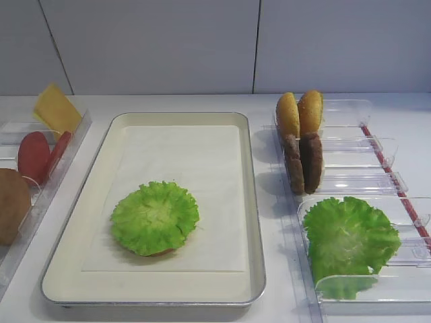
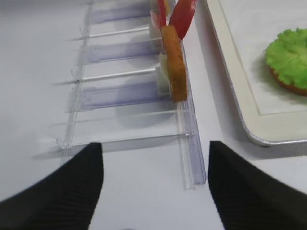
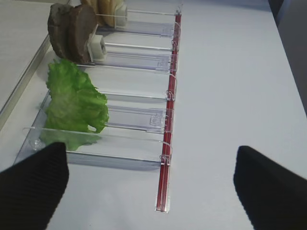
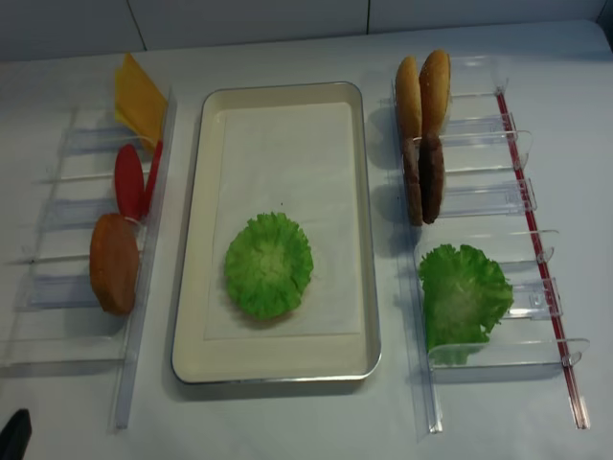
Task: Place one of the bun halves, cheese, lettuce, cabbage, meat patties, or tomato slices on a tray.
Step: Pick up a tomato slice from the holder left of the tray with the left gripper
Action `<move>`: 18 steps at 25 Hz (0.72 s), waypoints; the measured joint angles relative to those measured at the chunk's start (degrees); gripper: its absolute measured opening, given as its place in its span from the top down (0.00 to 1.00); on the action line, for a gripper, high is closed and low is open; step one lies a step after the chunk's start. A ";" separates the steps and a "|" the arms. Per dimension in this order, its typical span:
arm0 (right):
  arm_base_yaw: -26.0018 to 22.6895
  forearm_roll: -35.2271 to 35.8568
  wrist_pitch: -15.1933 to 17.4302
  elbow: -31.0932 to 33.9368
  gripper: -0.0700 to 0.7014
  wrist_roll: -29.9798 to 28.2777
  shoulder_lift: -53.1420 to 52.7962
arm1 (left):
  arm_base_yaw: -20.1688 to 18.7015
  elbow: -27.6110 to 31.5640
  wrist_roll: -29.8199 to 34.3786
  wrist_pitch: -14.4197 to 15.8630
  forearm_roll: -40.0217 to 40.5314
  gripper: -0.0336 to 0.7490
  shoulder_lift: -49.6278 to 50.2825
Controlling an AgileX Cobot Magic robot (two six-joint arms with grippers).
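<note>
Both arms hang back over the tabletop [image 1: 269,101], each with its fingers spread apart and nothing between them. The left fingers [image 2: 53,191] frame the near end of the left clear rack [image 2: 134,96]; the right fingers [image 3: 33,182] frame the near end of the right clear rack [image 3: 139,120]. No item is in hand, so this looks like a pause between placements, with the next ingredient still to be chosen.

The tray [image 1: 252,202] lies ahead and to the right of the left fingers, ahead and to the left of the right fingers. On its paper liner sits one lettuce [image 1: 155,217] round, with an orange-brown edge peeking from under it, seemingly a bun half already laid down.

Counted in the racks: ahead of the left fingers, one bun half [image 4: 114,263], two tomato slices [image 4: 129,180] and one cheese [image 4: 140,99] slice. Ahead of the right fingers, one lettuce leaf [image 4: 465,295], two meat patties [image 4: 423,178] and two bun halves [image 4: 422,91].

A sensible next move would be reaching forward into a rack, closing on one upright slice by its edges, then carrying it onto the stack.
</note>
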 joint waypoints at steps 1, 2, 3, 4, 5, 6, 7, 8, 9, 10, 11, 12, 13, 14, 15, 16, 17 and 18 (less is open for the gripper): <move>0.00 0.00 0.00 0.00 0.01 0.00 0.00 | 0.00 -0.48 0.00 -1.07 -0.77 0.37 0.00; 0.00 0.00 0.00 0.00 0.01 0.00 0.00 | 0.00 -0.81 0.46 -2.38 -1.36 0.37 0.00; 0.00 0.00 0.00 0.00 0.01 0.00 0.00 | 0.00 -1.53 1.07 -3.41 -1.93 0.37 0.70; 0.00 0.00 0.00 0.00 0.01 0.00 0.00 | 0.00 -2.25 1.62 -4.18 -2.34 0.37 2.28; 0.00 0.00 0.00 0.00 0.01 0.00 0.00 | 0.00 -2.87 2.23 -4.94 -2.45 0.37 4.13; 0.00 0.00 0.00 0.00 0.01 0.00 0.00 | 0.00 -3.67 2.69 -5.70 -2.44 0.37 6.78; 0.00 0.00 0.00 0.00 0.01 0.00 0.00 | 0.00 -4.57 3.84 -6.32 -2.58 0.37 9.69; 0.00 0.00 0.00 0.00 0.01 0.00 0.00 | 0.00 -5.64 5.05 -7.18 -3.25 0.37 12.24; 0.00 0.00 0.00 0.00 0.01 0.00 0.00 | 0.00 -6.69 6.66 -8.20 -4.15 0.37 15.36; 0.00 0.00 0.00 0.00 0.01 0.00 0.00 | 0.00 -8.13 8.26 -9.21 -5.22 0.37 18.56; 0.00 0.00 0.00 0.00 0.01 0.11 0.00 | 0.00 -9.72 9.68 -9.97 -6.00 0.37 21.21; 0.00 0.00 0.00 0.00 0.01 0.11 0.00 | 0.00 -11.12 10.59 -10.71 -6.84 0.37 24.46; 0.00 0.00 0.00 0.00 0.01 0.11 0.00 | 0.00 -12.92 11.51 -11.14 -7.50 0.37 27.73; 0.00 0.00 0.00 0.00 0.01 0.11 0.00 | 0.00 -14.71 12.09 -11.44 -7.96 0.37 30.94; 0.00 0.00 0.00 0.00 0.01 0.11 0.00 | 0.00 -16.45 12.51 -11.70 -8.67 0.37 33.58; 0.00 0.00 0.00 0.00 0.01 0.11 0.00 | 0.00 -17.85 13.10 -11.85 -9.52 0.37 36.51; 0.00 0.00 0.00 0.00 0.01 0.11 0.00 | -0.27 -19.40 13.79 -11.98 -10.41 0.37 39.24; 0.00 0.00 0.00 0.00 0.01 0.11 0.00 | -0.82 -20.82 14.52 -12.07 -11.07 0.37 41.73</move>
